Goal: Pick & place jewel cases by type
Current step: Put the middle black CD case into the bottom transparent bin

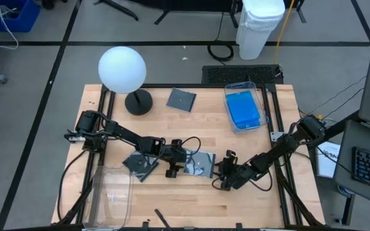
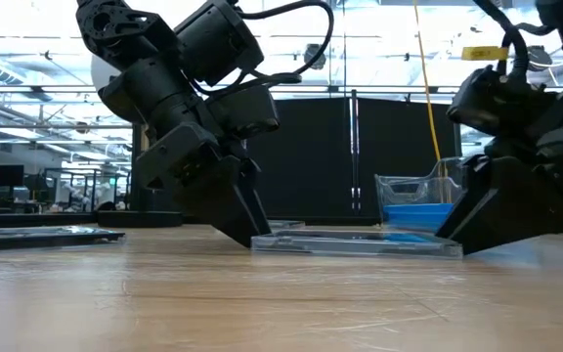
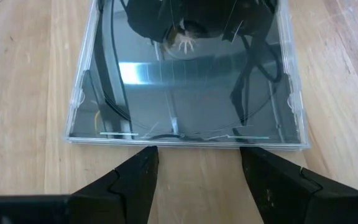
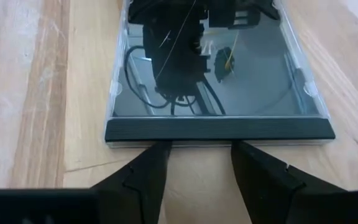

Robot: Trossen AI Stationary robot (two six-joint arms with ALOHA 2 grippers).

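A dark jewel case [image 1: 202,164] with a clear lid lies flat on the table between my two grippers. My left gripper [image 3: 197,152] stands open at the case's left edge, fingertips down at table height. My right gripper [image 4: 199,147] stands open at its right edge, the black spine [image 4: 219,130]. A second dark case [image 1: 140,165] lies flat under my left arm. A third [image 1: 181,99] lies at the far middle. Blue cases [image 1: 244,108] lie in a clear bin [image 1: 254,122] at the far right. My left gripper's fingertips [image 3: 148,155] come slanting down from the table's left to the case's clear left edge [image 3: 185,142]; whether they touch it I cannot tell. My right gripper's fingertips [image 4: 160,152] come slanting down from the right to the spine edge [image 4: 197,138]; touch cannot be told either. The case lies flat.
A white globe lamp [image 1: 122,67] on a black base stands at the far left. An empty clear bin [image 1: 111,196] sits at the near left. Bare wood lies along the near edge and in the far middle.
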